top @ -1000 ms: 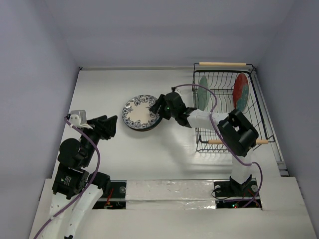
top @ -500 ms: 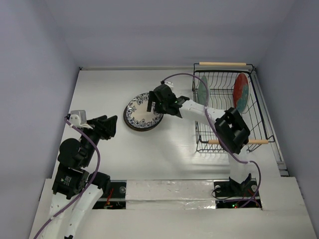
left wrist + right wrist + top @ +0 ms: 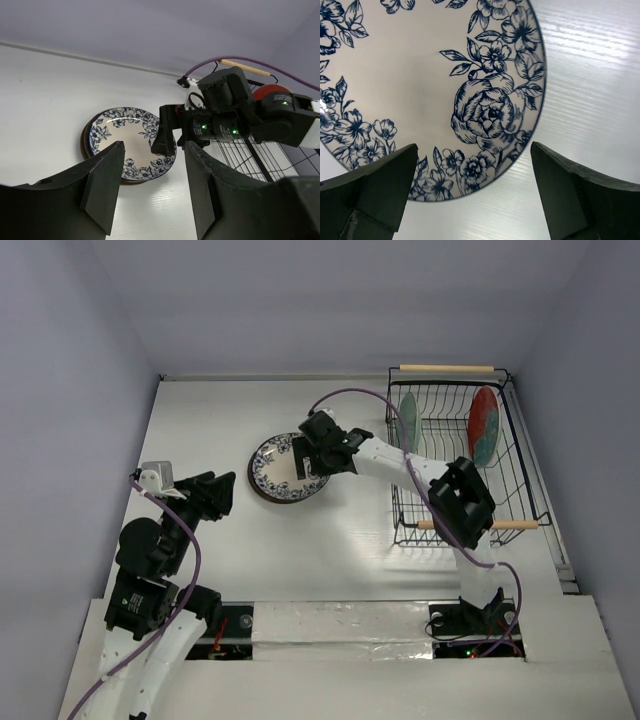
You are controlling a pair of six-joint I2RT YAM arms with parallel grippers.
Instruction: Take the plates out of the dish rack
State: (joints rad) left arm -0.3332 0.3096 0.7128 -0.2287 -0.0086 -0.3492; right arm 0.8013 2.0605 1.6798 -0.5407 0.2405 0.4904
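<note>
Above the floral plate [image 3: 272,469], right gripper [image 3: 304,457] gapes wide, gripping nothing — left gripper [image 3: 152,167] parted, empty

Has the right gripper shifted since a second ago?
Yes. The right gripper has moved left, away from the dish rack, further over the blue floral plate, jaws open.

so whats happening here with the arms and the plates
The plates are being unloaded from the dish rack. The right gripper hovers open over the white plate with the blue floral rim, which lies flat on a darker plate on the table, left of the rack. A pale green plate and a red plate stand upright in the rack. The left gripper sits off to the side, open and empty.
</note>
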